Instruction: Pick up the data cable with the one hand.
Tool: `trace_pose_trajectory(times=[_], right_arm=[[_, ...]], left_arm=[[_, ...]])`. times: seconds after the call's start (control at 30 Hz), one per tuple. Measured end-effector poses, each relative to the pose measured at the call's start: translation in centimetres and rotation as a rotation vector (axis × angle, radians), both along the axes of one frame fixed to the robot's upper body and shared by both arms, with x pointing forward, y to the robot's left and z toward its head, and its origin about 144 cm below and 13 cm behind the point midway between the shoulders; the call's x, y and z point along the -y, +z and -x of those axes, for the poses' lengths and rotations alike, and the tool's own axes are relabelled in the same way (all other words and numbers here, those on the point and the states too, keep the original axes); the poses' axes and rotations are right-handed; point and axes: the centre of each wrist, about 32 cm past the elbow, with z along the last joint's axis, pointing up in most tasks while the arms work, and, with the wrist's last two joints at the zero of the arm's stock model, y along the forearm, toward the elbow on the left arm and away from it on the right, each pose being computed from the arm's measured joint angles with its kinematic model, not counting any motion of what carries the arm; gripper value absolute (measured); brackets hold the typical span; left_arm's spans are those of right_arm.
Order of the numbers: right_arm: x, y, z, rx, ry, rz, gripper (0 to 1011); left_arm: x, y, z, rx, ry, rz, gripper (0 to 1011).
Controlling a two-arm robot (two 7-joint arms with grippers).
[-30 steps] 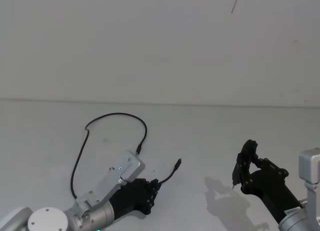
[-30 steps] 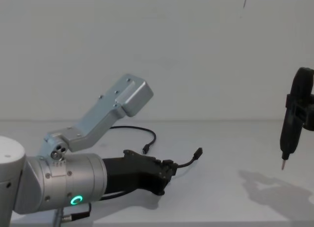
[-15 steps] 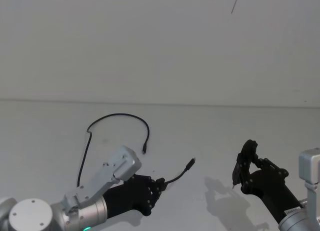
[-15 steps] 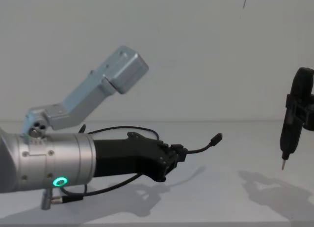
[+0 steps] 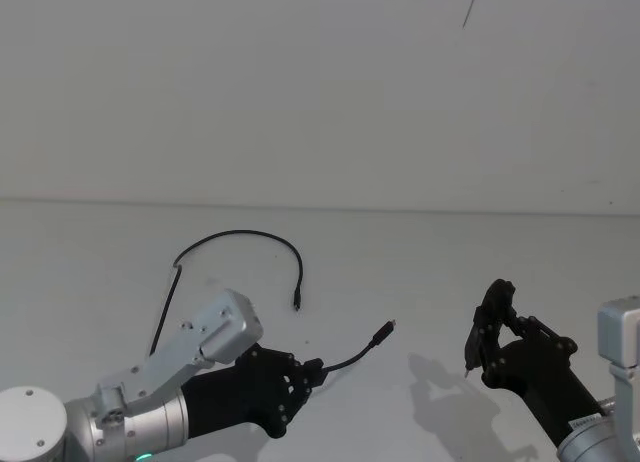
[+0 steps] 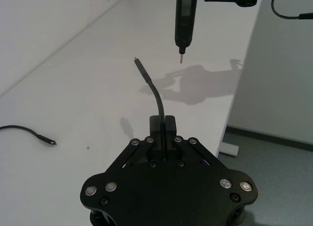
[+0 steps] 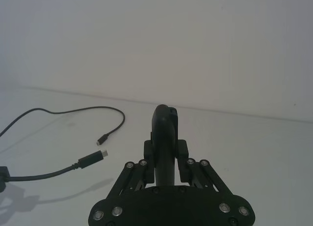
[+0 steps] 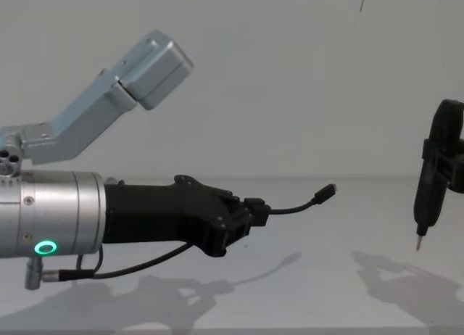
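The left pincer [image 8: 257, 208] has risen, clamped on the one data cable [image 5: 240, 233]. Its near plug is airborne and the far plug lies on the tabletop [image 5: 450, 262]. The cable's mid-stretch seems hidden behind the arm. The right pincer [image 5: 495, 332], parked, grips one pointed tool [image 8: 428, 193].

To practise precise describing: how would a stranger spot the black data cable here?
Over the white table's left side, the black two-finger left gripper on a silver arm is shut on a thin black data cable. Unlike the straight dark pen-like tool in the right gripper, it bends, looping over the tabletop.
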Motion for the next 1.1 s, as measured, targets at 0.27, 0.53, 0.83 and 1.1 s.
trace_pose_trajectory(times=[0.27, 0.53, 0.83, 1.1], right_arm=[[0.0, 0.2, 0.0, 0.004, 0.003, -0.013, 269], [0.0, 1.0, -0.2, 0.014, 0.029, -0.084, 269], [0.0, 2.2, -0.6, 0.027, 0.086, -0.203, 269], [-0.1, 3.0, -1.1, 0.034, 0.139, -0.317, 269]], left_arm=[[-0.4, 0.5, 0.1, 0.007, -0.014, -0.009, 50], [-0.6, 0.8, 0.2, 0.010, -0.021, -0.014, 49], [-0.7, 0.9, 0.2, 0.012, -0.025, -0.017, 49], [-0.8, 1.0, 0.2, 0.013, -0.027, -0.018, 49]])
